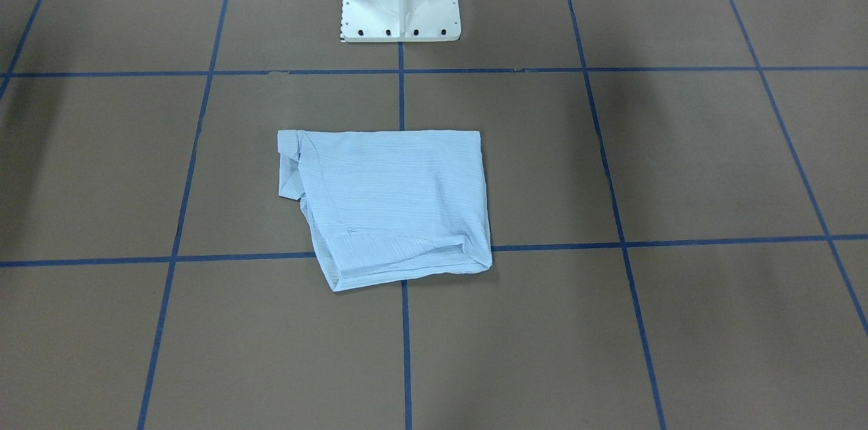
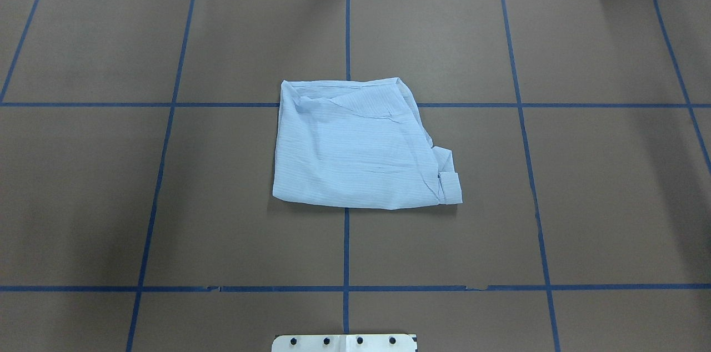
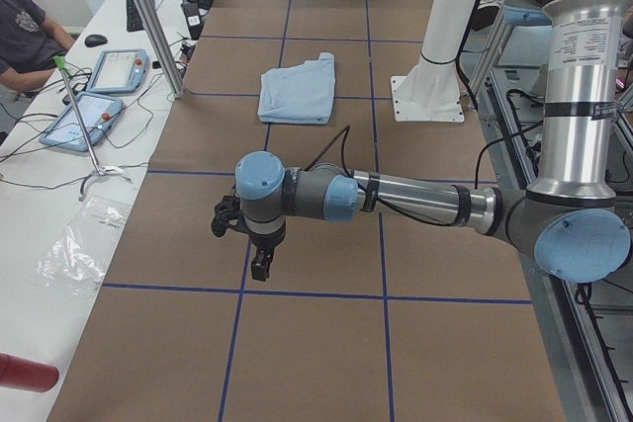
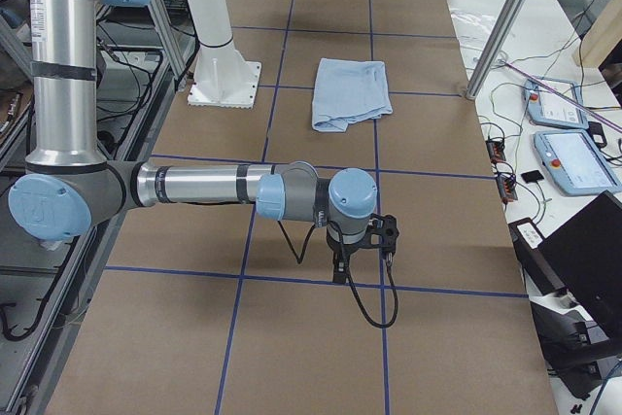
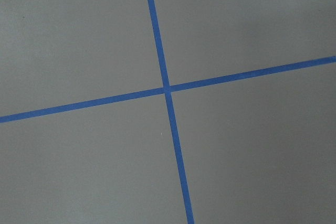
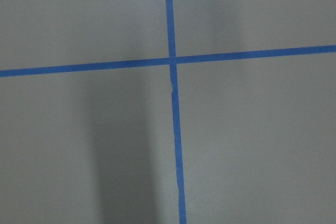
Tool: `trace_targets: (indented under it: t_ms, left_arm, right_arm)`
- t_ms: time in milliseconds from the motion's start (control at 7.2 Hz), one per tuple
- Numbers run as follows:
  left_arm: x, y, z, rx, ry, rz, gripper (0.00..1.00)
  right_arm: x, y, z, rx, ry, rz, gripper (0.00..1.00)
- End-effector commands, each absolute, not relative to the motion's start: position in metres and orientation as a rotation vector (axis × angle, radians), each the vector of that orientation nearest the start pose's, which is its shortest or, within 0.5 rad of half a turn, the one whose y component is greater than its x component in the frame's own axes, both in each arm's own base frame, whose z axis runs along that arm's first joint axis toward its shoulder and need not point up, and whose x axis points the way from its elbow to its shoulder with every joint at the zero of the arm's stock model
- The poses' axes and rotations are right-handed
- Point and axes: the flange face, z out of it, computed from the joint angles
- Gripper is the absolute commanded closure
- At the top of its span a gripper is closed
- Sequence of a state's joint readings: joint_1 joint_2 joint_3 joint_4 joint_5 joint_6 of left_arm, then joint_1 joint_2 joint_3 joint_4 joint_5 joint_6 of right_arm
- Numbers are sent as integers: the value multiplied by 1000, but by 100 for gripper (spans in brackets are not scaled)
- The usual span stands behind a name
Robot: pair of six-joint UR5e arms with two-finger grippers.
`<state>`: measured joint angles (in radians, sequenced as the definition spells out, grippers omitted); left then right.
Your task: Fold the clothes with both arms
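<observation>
Left gripper (image 3: 259, 270) and right gripper (image 4: 339, 273) hang over the table (image 2: 111, 202) near its ends; whether they're spread or pinched I cannot tell. Shirt (image 2: 355, 146) lies mid-table, folded into a rough rectangle, one flap (image 2: 451, 188) sticking out. I judge folding nearly finished, maybe tidying left.

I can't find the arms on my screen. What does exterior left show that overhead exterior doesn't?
Only exterior left: the left arm stretched over bare table, well away from the shirt, plus a seated person and two tablets on the side bench. Only overhead: no arm, but the shirt's full outline from above, with a cuff sticking out at its right corner. Both: the folded shirt, the brown table with blue tape lines, the white base plate.
</observation>
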<state>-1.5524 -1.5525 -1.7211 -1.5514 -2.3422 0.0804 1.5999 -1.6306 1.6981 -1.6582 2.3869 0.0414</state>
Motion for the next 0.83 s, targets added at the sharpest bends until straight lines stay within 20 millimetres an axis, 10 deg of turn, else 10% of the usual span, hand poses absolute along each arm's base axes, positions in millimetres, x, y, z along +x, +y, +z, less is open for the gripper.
trace_targets:
  t_ms: [0,695]
  left_arm:
    - [-55,-489,597,125,768,132,0]
    - [-55,-489,596,107,771,82,0]
  right_arm:
    - [74,-462,630,-22,-816,74,0]
    - [74,-462,630,-24,-816,75,0]
